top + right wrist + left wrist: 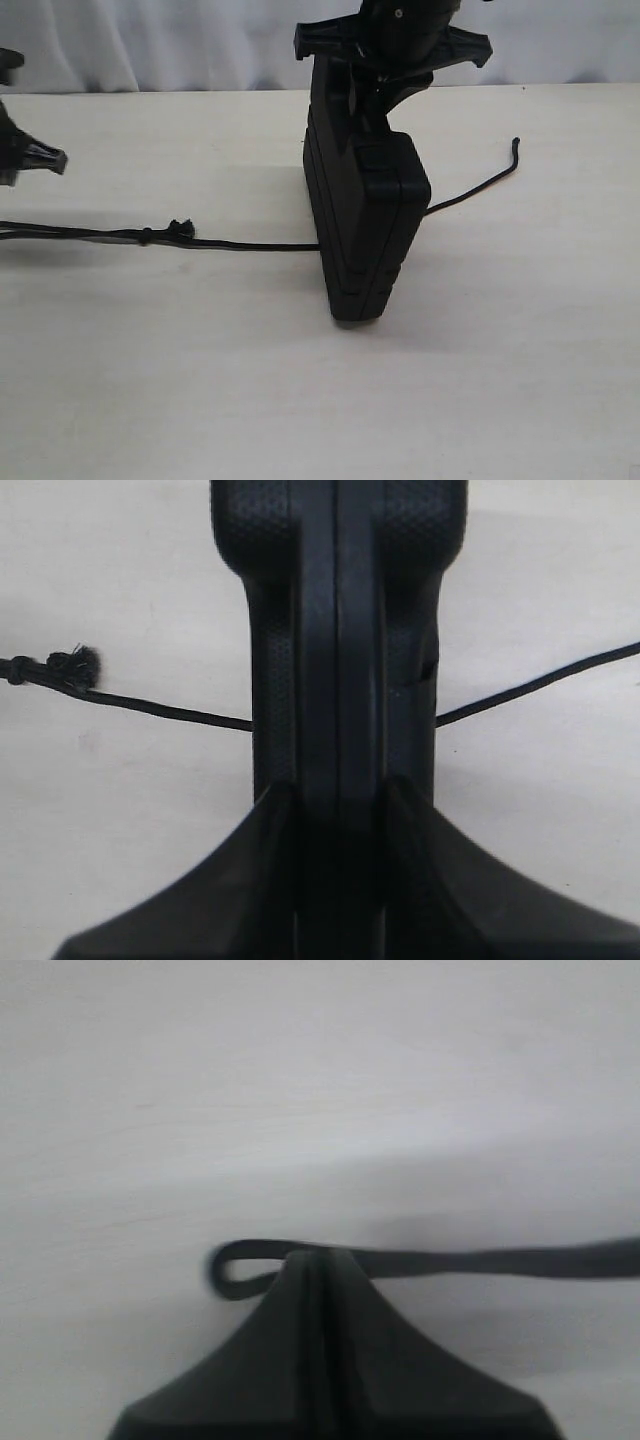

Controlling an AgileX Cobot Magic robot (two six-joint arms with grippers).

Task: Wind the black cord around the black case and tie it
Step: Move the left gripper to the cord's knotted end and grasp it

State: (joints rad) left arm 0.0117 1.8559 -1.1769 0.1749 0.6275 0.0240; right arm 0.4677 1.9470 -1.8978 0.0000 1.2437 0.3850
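Black case (370, 220) stood up on one narrow side, mid-counter (250, 400), reaching up toward the right gripper. Black cord (250, 244) flat on the surface, meeting the case low on one side and emerging on the other; under or behind, cannot tell. Knot (147, 236) and frayed tuft (182, 227) toward the left edge, loose tail curling toward the far right corner. Left gripper (315, 1260) at the left edge, jaws together, end loop right at the tips; pinched or merely beside, cannot tell. Right gripper (335, 790) higher up, clamped across the case's upper end. Probably no turn wound yet. Hold the case upright, confirm the pinch, then carry the cord over with light tension, without dragging the case.
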